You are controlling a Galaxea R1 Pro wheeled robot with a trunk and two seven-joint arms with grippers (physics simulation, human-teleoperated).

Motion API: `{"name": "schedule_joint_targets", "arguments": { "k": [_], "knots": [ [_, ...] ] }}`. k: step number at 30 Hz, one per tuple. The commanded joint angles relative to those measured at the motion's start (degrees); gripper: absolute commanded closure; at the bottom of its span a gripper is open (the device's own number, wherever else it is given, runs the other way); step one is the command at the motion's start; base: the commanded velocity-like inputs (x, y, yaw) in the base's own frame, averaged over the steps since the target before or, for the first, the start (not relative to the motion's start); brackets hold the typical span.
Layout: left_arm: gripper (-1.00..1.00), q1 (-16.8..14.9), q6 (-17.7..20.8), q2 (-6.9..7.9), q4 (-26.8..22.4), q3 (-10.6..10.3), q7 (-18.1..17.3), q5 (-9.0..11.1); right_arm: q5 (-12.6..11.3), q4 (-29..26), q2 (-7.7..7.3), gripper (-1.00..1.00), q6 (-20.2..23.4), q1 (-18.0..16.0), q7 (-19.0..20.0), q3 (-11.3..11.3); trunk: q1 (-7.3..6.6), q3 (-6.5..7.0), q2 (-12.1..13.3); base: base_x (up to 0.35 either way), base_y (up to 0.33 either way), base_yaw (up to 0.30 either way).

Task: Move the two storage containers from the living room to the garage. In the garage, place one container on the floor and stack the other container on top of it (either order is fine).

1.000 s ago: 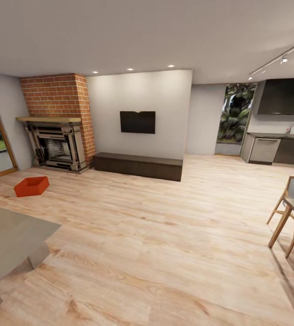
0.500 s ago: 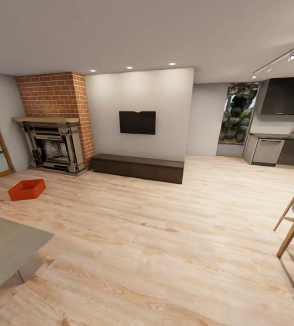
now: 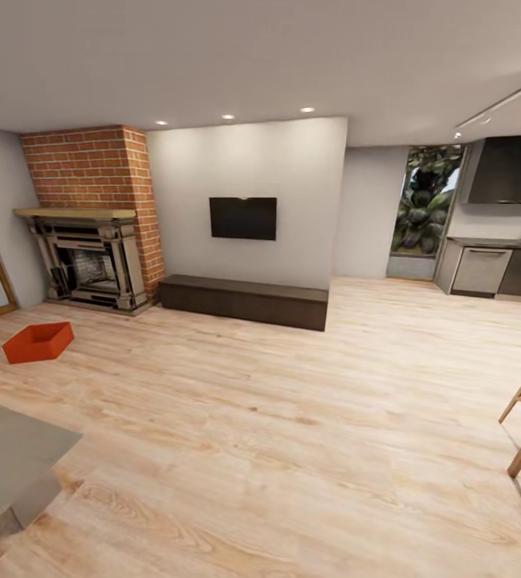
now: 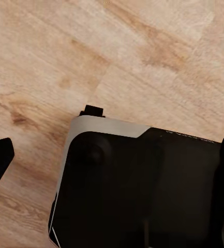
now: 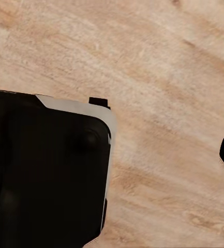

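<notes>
An orange-red storage container sits alone on the living room's light wood plank floor, near its far-left edge, just in front of the red-brick fireplace. A black wall TV hangs above a low dark bench (kitchen cabinets lie far right). Both wrist views look down on planks and the robot's dark base; whether either pincer is spread or pressed together cannot be told.

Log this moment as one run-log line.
room: living room | bin: on wood floor near fireplace | carried: nothing seen
</notes>
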Motion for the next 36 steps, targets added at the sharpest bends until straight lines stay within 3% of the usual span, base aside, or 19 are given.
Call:
{"name": "schedule_joint_targets", "arguments": {
  "k": [1,12,28,36],
  "knots": [
    [-1.0,0.0,-0.1,0.0,0.0,0.1,0.0,0.3,-0.3,0.2,0.01,-1.0,-0.3,-0.1,-0.1,0.5,0.05,-0.02,0.0,0.329,0.0,0.0],
    [-1.0,0.0,-0.1,0.0,0.0,0.1,0.0,0.3,-0.3,0.2,0.0,-1.0,-0.3,-0.1,-0.1,0.5,0.05,-0.02,0.0,0.329,0.0,0.012],
    [-1.0,0.0,-0.1,0.02,0.0,0.1,0.0,0.3,-0.2,0.2,-0.16,-1.0,-0.3,-0.1,-0.1,0.5,0.05,-0.02,0.0,0.329,0.0,0.25],
    [-1.0,0.0,-0.1,0.0,0.0,0.1,0.0,0.3,-0.2,0.2,-0.29,-1.0,-0.2,-0.1,-0.1,0.6,0.05,-0.02,0.0,0.329,0.0,0.059]
  ]
}}
